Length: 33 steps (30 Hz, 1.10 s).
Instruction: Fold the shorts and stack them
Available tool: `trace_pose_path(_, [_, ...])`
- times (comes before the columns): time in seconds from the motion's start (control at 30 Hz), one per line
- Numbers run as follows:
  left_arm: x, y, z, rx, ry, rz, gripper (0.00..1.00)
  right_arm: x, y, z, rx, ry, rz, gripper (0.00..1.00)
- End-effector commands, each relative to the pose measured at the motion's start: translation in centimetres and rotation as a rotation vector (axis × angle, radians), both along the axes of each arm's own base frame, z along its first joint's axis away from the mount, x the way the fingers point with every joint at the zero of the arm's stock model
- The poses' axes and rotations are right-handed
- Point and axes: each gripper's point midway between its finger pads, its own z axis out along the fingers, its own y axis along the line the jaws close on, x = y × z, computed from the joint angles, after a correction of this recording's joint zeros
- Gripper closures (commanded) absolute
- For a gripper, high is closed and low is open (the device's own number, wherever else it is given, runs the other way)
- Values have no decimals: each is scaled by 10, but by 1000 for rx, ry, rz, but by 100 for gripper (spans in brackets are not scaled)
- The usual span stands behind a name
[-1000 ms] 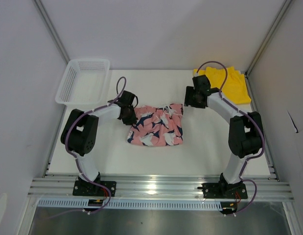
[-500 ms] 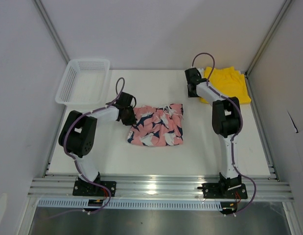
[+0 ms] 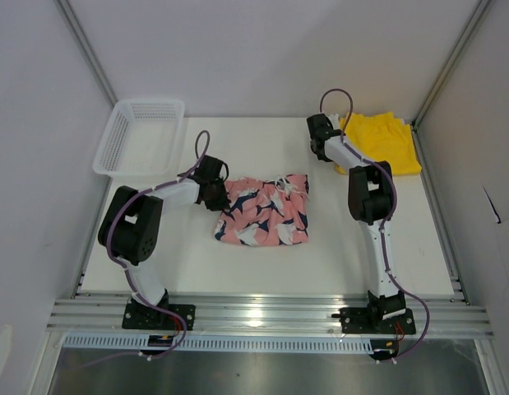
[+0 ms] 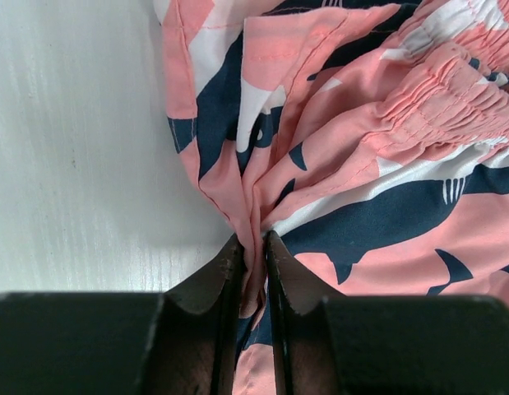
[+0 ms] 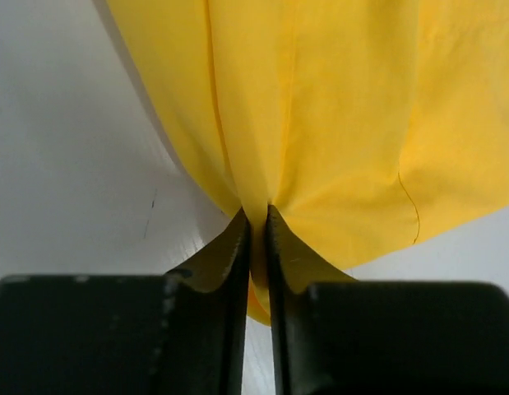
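The pink shorts [image 3: 264, 212] with a navy-and-white print lie rumpled at the table's middle. My left gripper [image 3: 216, 196] is shut on their left edge, with a fold of pink cloth [image 4: 252, 247] pinched between its fingers [image 4: 221, 271]. The plain yellow shorts [image 3: 384, 141] lie at the far right corner. My right gripper [image 3: 330, 153] is at their left edge and shut on a pleat of yellow cloth [image 5: 256, 218], which bunches up from between the fingers [image 5: 229, 247]. The right arm is stretched far out over the table.
A white mesh basket [image 3: 141, 136] stands at the far left, partly over the table's edge. Metal frame posts run up at both back corners. White table [image 3: 196, 263] surface shows in front of the pink shorts.
My right arm has reached out to the yellow shorts' left edge, and its gripper has shut on the cloth. The left gripper has kept its hold on the pink shorts.
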Motion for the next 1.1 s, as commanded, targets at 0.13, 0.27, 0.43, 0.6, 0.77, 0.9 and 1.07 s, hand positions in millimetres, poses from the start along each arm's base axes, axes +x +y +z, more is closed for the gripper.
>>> trace_pose_path(0.13, [-17, 9, -11, 8, 57, -13, 80, -29, 0, 12, -61, 33, -13, 100])
trace_pose_path(0.27, [-20, 25, -10, -23, 58, 32, 80, -63, 25, 10, 8, 69, 43, 100])
trace_pose_path(0.43, [-26, 52, -11, -13, 48, 91, 80, -117, 56, 5, 63, 127, 105, 100])
trace_pose_path(0.6, [-28, 58, -8, -47, 34, 109, 82, -171, 87, -10, 95, 220, 170, 100])
trace_pose_path(0.77, [-31, 60, -6, -49, 6, 99, 82, -212, 124, -10, 157, 255, 220, 97])
trace_pose_path(0.9, [-31, 60, -7, -42, 13, 94, 82, -214, 132, -4, 229, 238, 206, 52])
trace_pose_path(1.07, [-28, 62, -3, -35, 0, 101, 82, -214, 146, 10, 343, 218, 241, 36])
